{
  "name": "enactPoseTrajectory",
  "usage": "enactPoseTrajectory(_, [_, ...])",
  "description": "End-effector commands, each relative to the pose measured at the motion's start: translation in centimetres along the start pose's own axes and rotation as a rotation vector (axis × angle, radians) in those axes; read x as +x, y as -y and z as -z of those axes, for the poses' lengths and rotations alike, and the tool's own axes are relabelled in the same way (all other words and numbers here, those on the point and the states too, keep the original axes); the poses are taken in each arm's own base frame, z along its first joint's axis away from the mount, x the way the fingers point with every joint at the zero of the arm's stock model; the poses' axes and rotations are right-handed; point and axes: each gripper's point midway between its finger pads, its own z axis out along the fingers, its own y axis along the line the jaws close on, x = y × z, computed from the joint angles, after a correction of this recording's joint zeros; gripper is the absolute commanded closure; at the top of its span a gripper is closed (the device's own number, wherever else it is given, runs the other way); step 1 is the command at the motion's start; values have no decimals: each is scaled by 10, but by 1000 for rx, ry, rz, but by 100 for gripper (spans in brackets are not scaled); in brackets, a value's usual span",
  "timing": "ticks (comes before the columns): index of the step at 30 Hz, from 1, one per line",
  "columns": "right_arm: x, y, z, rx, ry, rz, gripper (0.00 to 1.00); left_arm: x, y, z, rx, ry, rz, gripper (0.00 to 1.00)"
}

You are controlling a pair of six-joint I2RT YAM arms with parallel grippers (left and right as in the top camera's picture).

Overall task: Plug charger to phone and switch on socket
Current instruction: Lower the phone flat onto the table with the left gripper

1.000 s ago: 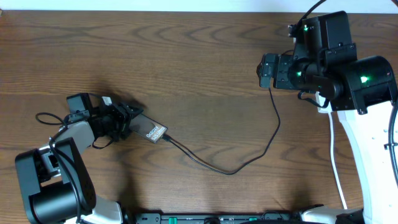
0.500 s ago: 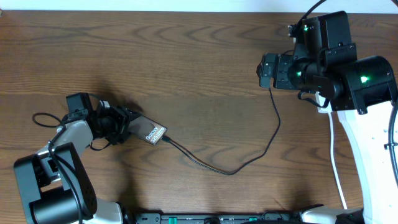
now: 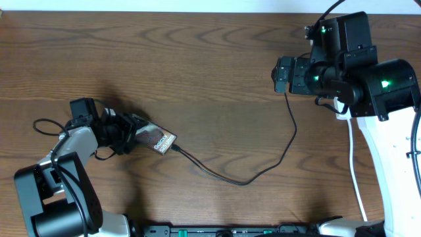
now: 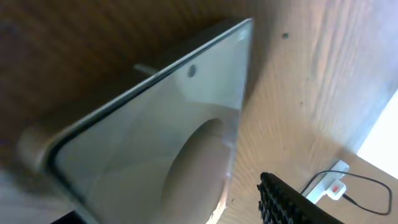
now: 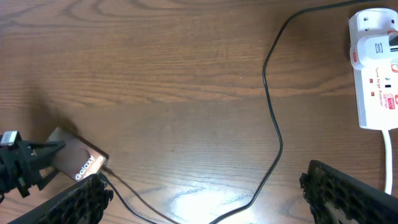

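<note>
The phone (image 3: 160,140) lies on the table at the left, bronze face up with white "Galaxy" lettering; it also shows in the right wrist view (image 5: 78,158) and fills the left wrist view (image 4: 155,137). The charger (image 3: 289,141), a thin black cable, has its tip at the phone's right end and loops right and up under the right arm; the right wrist view shows it too (image 5: 273,124). My left gripper (image 3: 129,133) is at the phone's left end, one finger apart from its edge, open. The socket (image 5: 373,68) is mostly hidden under the right arm overhead. My right gripper (image 5: 205,199) hangs wide open and empty above the table.
The socket's thick white cord (image 3: 355,171) runs down the right side towards the front edge. The left arm's own black cable (image 3: 46,125) loops at the far left. The socket and charger show small and distant in the left wrist view (image 4: 333,186).
The left gripper has shifted slightly down along the phone. More of the phone's brown face now shows. The right arm has not moved.
</note>
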Motion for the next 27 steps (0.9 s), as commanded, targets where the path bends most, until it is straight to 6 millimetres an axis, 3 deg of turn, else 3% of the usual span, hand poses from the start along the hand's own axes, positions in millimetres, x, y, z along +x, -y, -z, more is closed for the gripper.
enactPoseTrajectory(1, [0, 1, 2, 11, 8, 1, 1, 8, -102, -11, -392, 52, 110, 36])
enactPoseTrajectory(27, [2, 2, 2, 13, 1, 0, 1, 17, -122, -2, -503, 43, 148, 36])
